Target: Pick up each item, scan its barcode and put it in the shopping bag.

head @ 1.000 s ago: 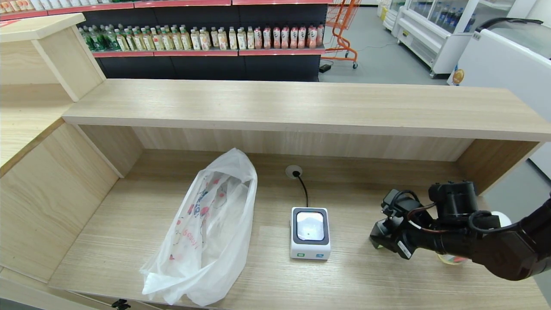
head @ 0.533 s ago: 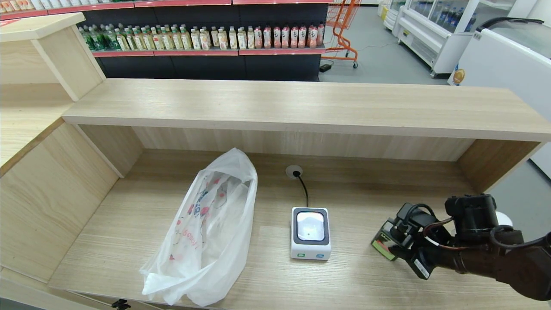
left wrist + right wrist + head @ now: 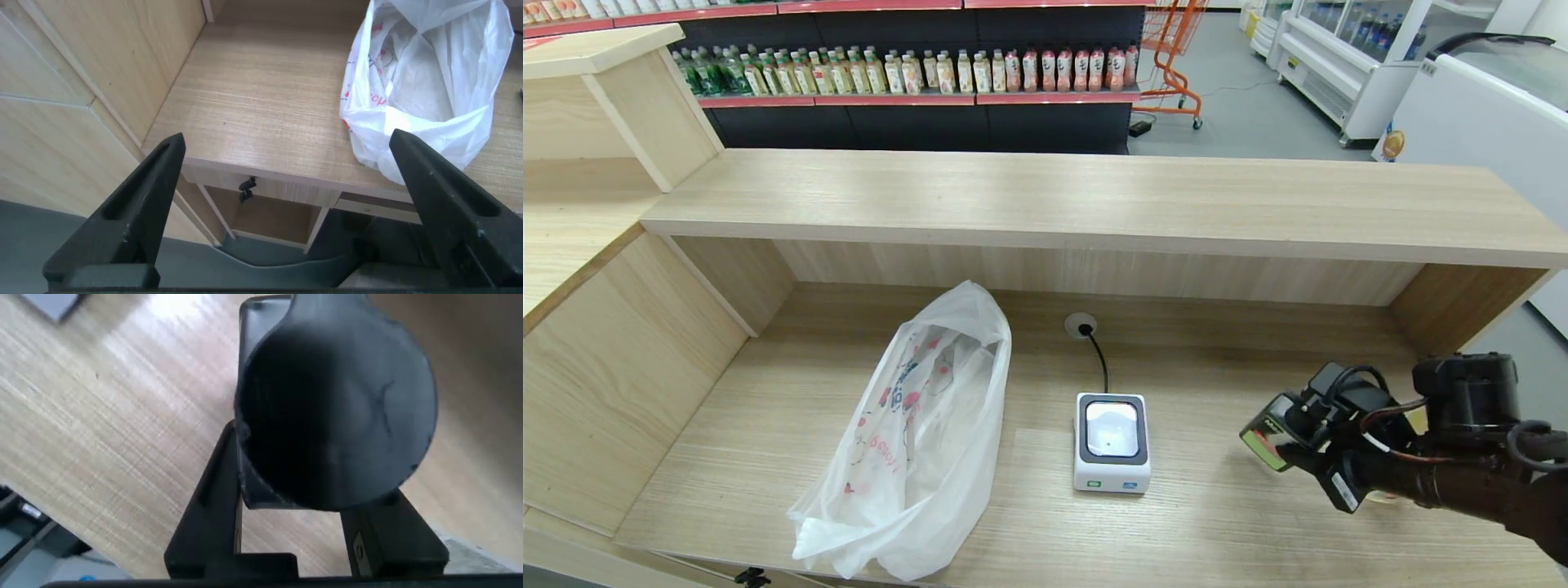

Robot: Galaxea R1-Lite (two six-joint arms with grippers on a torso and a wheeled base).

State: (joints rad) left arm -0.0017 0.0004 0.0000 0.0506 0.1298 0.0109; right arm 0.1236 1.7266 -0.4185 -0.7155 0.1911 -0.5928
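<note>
Left end effector (image 3: 286,147) sits off the near edge of the tabletop (image 3: 245,106), fingers spread wide, nothing in them.

Right end effector (image 3: 1282,426) is pinching the item (image 3: 1260,437), which has a green-and-red label. I'm holding it clear of the tabletop, right of the scanner (image 3: 1112,441) and apart from it. On the wrist cam it's a dark round mass between my fingers (image 3: 216,523), so I can't tell which face carries the barcode.

Step in hand, as I read it: pick is done, scan is not.

Next move: carry the item left until it's over the scanner window. Roll the wrist so the barcode faces the glass, and hold low and steady.

Shopping bag (image 3: 915,425) lies on its side left of the scanner, near but not touching, so the drop-off is a short carry past it. The scanner cable (image 3: 1097,353) runs to the back of the tabletop, out of my path.
</note>
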